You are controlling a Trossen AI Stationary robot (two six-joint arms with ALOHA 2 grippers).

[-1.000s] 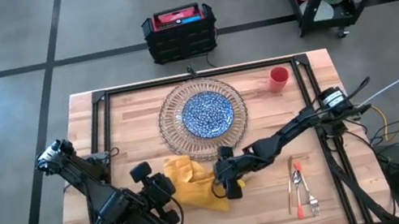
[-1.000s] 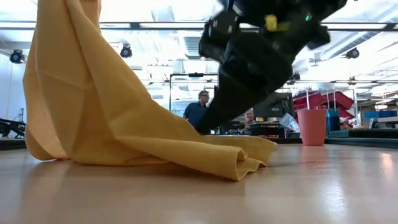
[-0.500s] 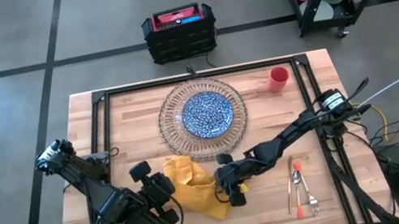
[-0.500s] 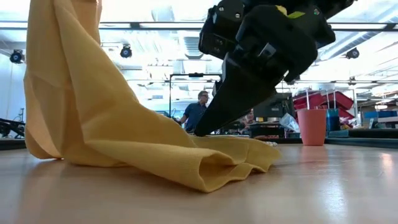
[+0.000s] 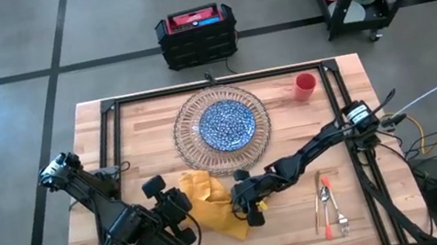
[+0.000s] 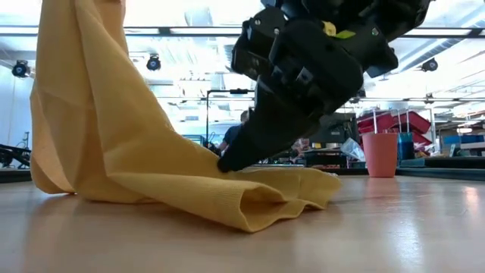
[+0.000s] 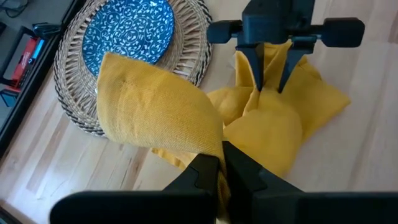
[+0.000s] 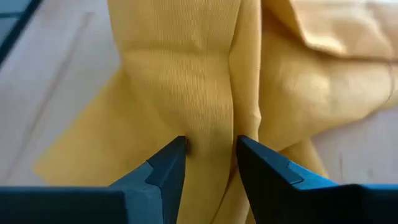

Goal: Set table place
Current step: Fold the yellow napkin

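The yellow napkin (image 5: 208,204) lay crumpled on the light-wood desk (image 5: 291,227), near the front edge and just in front of the woven charger (image 5: 189,146), between the two arms. The left claw (image 7: 222,163) was pressed together on one part of the cloth and held it raised — in the low view that part stood up as a tall yellow sheet (image 6: 83,98), while the rest trailed in folds along the desk. The right claw (image 8: 210,152) was down at the napkin's other side, its two fingers (image 8: 166,163) spread a little with a ridge of the fabric running up between them; whether the pads pressed on the cloth could not be told. From the left wrist view the same claw (image 7: 270,84) pointed straight down into the bunched cloth.

The blue-patterned plate (image 5: 227,124) sat in the middle of the charger, at the far centre of the desk. The small red cup (image 5: 306,85) stood upright just beside the charger, toward the right arm's side and near the far rail. The orange-handled cutlery (image 5: 329,202) lay together near the front edge on the right arm's side — well apart from the napkin.
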